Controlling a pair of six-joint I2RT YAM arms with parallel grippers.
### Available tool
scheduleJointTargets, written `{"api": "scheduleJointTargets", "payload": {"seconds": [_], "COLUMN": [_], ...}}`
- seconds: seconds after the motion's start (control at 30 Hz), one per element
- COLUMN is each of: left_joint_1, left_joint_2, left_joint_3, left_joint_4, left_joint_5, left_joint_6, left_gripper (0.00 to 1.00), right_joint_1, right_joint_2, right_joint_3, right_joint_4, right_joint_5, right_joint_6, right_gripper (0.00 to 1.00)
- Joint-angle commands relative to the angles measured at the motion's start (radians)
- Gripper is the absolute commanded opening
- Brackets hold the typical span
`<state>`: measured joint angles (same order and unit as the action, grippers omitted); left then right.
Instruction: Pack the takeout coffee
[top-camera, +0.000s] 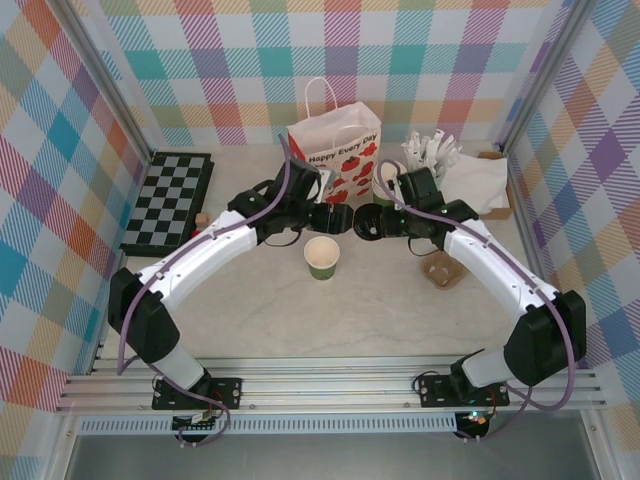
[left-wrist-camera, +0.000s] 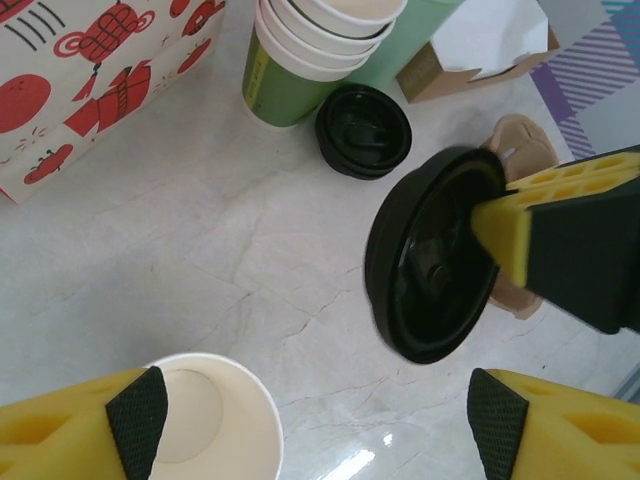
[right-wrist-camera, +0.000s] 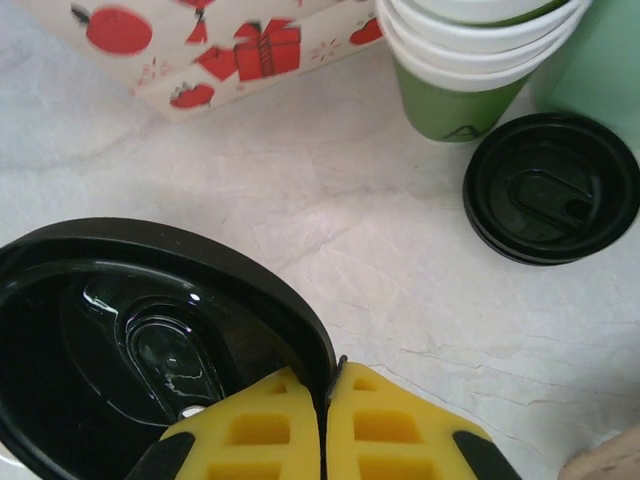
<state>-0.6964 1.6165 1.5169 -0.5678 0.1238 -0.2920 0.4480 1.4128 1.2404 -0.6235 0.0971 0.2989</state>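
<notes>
1. Fingers of the right gripper were pressed together on the rim of a round black plastic lid, holding it tilted on edge above the marble-patterned table.
2. The left gripper stood wide, with nothing between its black pads.
3. A lidless dark-green paper cup with a white inside stood upright on the table, just near of both grippers and apart from the held lid.
4. Farther off, a stack of black lids lay beside stacked green cups and a white paper bag printed in red.
</notes>
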Motion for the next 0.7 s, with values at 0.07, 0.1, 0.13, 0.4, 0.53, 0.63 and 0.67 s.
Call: {"api": "scheduleJointTargets", "payload": {"seconds": [0.07, 0.1, 0.13, 0.4, 0.53, 0.63, 0.67], "left_joint_1": [-0.003, -0.003, -0.003, -0.016, -0.017, -0.019, -0.021], "left_joint_2": [-0.068, -0.077, -0.078, -0.036, -0.037, -0.023, -0.02], "left_joint_3": [-0.15, -0.2, -0.237, -0.232, -0.243, -0.239, -0.241], "left_joint_4": [0.333, 0.435, 0.513, 0.584, 0.56, 0.585, 0.59], "left_joint_5": [0.111, 0.137, 0.147, 0.142, 0.034, 0.039, 0.039], "left_joint_6": [-0.234, -0.313, -0.388, -0.541, -0.558, -0.574, -0.577], "left_gripper": [0.82, 0.82, 0.82, 0.8, 0.68, 0.64, 0.62], "right_joint_1": [0.002, 0.008, 0.021, 0.087, 0.097, 0.103, 0.105], "right_joint_2": [-0.037, -0.046, -0.051, -0.032, -0.029, -0.031, -0.029], "right_joint_3": [0.046, 0.033, 0.023, 0.022, 0.027, 0.019, 0.019], "right_joint_4": [0.01, 0.043, 0.07, 0.124, 0.122, 0.126, 0.127], "right_joint_5": [0.041, 0.03, 0.033, 0.109, 0.109, 0.107, 0.108], "right_joint_6": [0.329, 0.385, 0.43, 0.558, 0.567, 0.585, 0.59], "right_gripper": [0.0, 0.0, 0.0, 0.0, 0.0, 0.0, 0.0]}}
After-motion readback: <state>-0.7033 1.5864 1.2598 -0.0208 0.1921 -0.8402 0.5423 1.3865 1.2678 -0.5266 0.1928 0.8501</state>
